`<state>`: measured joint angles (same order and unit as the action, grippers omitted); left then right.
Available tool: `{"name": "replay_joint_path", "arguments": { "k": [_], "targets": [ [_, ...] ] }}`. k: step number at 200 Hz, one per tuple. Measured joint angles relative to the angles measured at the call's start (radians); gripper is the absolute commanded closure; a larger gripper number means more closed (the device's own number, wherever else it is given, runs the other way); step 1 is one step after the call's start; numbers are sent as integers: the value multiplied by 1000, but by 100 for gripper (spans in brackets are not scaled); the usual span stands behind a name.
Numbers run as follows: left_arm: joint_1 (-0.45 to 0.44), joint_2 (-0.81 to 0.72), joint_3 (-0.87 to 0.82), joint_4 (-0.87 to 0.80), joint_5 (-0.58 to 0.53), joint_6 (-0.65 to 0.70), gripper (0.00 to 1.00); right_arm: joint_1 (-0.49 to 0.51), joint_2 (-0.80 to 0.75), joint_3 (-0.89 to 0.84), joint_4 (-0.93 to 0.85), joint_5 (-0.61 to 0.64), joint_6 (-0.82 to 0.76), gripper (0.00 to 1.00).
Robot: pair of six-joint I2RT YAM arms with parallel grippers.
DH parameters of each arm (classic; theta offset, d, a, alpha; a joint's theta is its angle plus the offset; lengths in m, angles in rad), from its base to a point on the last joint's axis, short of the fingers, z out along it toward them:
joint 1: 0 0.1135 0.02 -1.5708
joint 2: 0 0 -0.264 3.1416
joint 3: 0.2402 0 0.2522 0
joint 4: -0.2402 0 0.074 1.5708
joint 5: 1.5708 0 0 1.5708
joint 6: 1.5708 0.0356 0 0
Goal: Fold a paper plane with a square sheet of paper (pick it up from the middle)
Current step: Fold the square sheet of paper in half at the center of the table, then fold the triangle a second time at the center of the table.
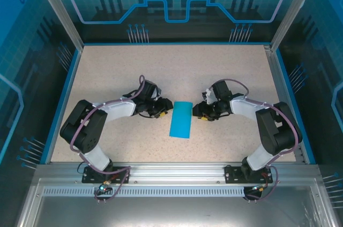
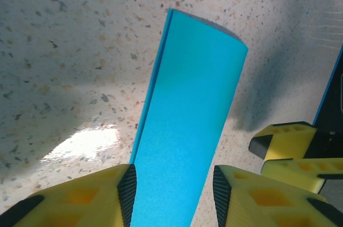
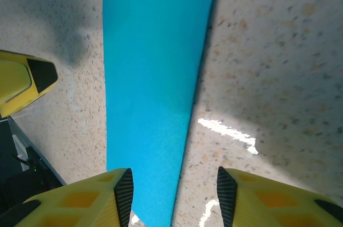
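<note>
one thin cyan-blue folded sheet of paper (image 1: 180, 119) lies flat on the speckled beige table (image 1: 187, 71); we see the left gripper (image 1: 161, 112) just beside its left edge, the right gripper (image 1: 199, 111) beside its right, both spread apart, holding nothing.

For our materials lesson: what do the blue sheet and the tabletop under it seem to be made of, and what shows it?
Blue sheet: looks like thin matte paper, folded double; layered edges show along one long side. Tabletop: speckled beige, probably stone-look laminate or composite; a soft glare patch suggests a smooth, slightly glossy finish.
</note>
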<state>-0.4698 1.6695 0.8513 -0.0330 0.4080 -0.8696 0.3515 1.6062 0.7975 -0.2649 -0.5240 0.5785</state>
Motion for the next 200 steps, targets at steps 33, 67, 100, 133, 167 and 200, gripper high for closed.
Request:
{"name": "replay_joint_path", "arguments": {
  "k": [33, 67, 100, 133, 167, 200],
  "targets": [
    [0, 5, 0, 21, 21, -18, 54, 27, -15, 0, 18, 1, 25, 51],
    [0, 17, 0, 32, 28, -22, 54, 49, -15, 0, 33, 1, 48, 51],
    [0, 27, 0, 31, 28, -22, 54, 63, -15, 0, 50, 1, 61, 51],
    [0, 36, 0, 31, 28, -22, 53, 63, -14, -7, 70, -7, 77, 51],
    [0, 51, 6, 32, 32, -26, 53, 69, -11, -7, 76, -9, 84, 51],
    [0, 58, 9, 31, 35, -26, 53, 69, -3, -7, 78, -11, 86, 51]
  ]
}}
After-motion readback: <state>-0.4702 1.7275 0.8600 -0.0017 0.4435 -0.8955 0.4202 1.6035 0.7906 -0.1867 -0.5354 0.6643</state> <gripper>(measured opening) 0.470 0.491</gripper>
